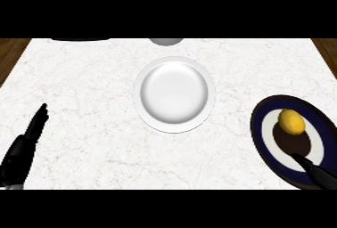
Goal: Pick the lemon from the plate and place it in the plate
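Right hand (314, 171): entering at the lower right corner, fingers straight and together, holding nothing, tips over the near edge of the dark centre of the dark blue plate (263, 142). Not touching the lemon (291, 121); a stretch of dark plate centre between fingertip and fruit.

Left hand (26, 141): at the lower left edge, fingers straight and pointing up and away, holding nothing, resting over the tabletop (85, 89), well apart from both plates.

Lemon: yellow, oval, lying in the dark blue plate, toward its far side, partly on the white ring and partly on the dark middle. Dark blue plate: navy rim, white ring inside, dark centre; at the right edge of the tabletop, partly cut off by the view's edge.

White plate (175, 93): in the middle of the tabletop, left of and farther away than the dark blue plate, apart from it, nothing in it.

Tabletop: pale marble with faint veins, brown wood showing past its left and right far corners. At the far edge, a grey rounded object (166, 41) just beyond the white plate and a black object (80, 39) to the left, both cut off; cannot tell what they are.
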Available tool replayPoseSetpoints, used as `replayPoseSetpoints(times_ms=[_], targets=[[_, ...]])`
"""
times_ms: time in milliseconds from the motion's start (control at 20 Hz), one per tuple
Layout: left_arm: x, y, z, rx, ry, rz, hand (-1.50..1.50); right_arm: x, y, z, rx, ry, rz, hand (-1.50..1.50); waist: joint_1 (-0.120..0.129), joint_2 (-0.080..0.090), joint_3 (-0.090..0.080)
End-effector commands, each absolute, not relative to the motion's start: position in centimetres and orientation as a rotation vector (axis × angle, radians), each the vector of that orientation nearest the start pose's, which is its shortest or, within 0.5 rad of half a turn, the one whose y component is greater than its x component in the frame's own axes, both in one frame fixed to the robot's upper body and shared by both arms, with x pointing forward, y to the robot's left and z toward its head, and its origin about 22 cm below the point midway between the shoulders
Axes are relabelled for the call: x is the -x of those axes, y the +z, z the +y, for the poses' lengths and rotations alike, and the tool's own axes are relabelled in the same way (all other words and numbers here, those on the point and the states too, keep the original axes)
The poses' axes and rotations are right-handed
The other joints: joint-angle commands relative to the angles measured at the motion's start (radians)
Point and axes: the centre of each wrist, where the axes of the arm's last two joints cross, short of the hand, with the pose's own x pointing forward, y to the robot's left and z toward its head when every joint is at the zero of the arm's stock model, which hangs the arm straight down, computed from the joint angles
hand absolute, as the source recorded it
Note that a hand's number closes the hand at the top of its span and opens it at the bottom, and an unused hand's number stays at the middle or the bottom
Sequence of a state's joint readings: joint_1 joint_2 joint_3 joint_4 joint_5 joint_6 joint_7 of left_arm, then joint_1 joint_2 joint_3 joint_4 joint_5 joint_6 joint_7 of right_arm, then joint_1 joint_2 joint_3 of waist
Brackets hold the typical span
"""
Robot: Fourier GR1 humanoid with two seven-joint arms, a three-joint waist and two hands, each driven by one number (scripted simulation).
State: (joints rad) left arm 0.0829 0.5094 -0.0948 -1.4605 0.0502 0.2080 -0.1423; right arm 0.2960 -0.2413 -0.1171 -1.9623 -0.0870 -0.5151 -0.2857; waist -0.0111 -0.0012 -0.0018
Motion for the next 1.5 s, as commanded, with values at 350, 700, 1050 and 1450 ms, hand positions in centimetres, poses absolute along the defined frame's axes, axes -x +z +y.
replayPoseSetpoints(times_ms=[350,700,1050,1450], targets=[[-21.7,-0.2,33.4,-0.471,-0.288,-1.527,0.0,-16.5,11.1,-34.9,0.875,0.021,-1.472,-1.5,0.022,0.004,0.0],[-22.3,-0.5,33.8,-0.469,-0.291,-1.522,0.0,-18.9,11.8,-34.3,0.796,0.16,-1.286,-1.5,0.016,0.002,0.001],[-21.8,-0.7,33.1,-0.477,-0.293,-1.518,0.0,-22.1,9.4,-36.3,0.805,0.356,-1.109,-1.5,0.023,0.003,0.002],[-20.7,-2.4,33.8,-0.477,-0.313,-1.5,0.0,-24.7,9.6,-37.8,0.748,0.42,-1.066,-1.5,0.014,0.001,0.002]])
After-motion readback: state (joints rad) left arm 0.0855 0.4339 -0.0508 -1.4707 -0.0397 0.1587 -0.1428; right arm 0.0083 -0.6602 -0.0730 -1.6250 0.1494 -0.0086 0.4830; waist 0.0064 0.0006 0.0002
